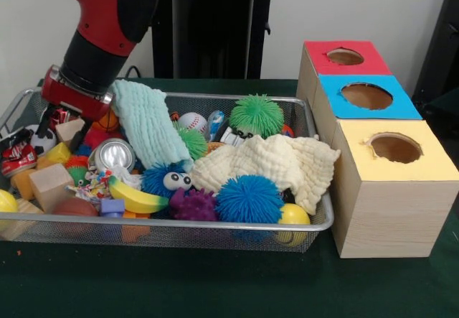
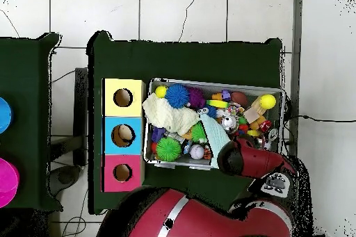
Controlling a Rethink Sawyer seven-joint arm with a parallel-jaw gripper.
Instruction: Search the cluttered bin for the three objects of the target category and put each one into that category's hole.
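The arm [image 1: 100, 38] reaches down into the far left corner of the bin [image 1: 179, 223], its claw buried among toys, so I cannot tell its grip. The red hole [image 1: 345, 57] sits far right, well apart from the claw.

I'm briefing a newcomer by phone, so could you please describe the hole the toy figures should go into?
Find the pale wooden box standing beside the wire bin; its top has three round holes in a row. The target hole is at the end nearest the robot's pedestal. Its surround is red, whereas its neighbours' are blue and yellow.
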